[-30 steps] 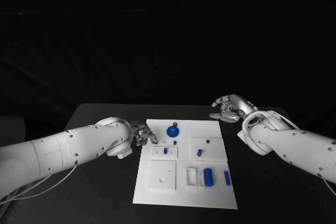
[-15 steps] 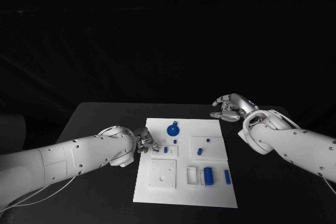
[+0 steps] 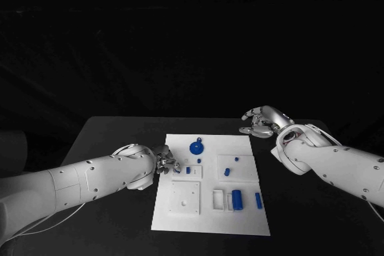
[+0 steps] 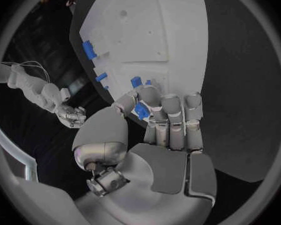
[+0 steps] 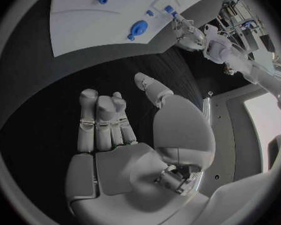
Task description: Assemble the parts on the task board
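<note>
The white task board (image 3: 210, 214) lies in the middle of the table. On it I see a round blue knobbed part (image 3: 196, 149), a blue cylinder (image 3: 237, 199), a blue bar (image 3: 258, 200) and small blue pegs (image 3: 227, 171). My left hand (image 3: 166, 162) hovers at the board's left edge beside a small peg (image 3: 188, 170). It pinches a small blue part (image 4: 141, 110) between thumb and a finger. My right hand (image 3: 260, 123) hangs past the board's far right corner, fingers (image 5: 103, 120) half curled, thumb apart, holding nothing.
The black table (image 3: 104, 139) stretches on both sides of the board. White raised blocks stand on the board: a square one (image 3: 186, 199) at the near left and a slotted one (image 3: 220, 200) beside the cylinder.
My left hand has drawn a little nearer along the board's left edge and its arm has swung in lower. The right hand has barely moved.
</note>
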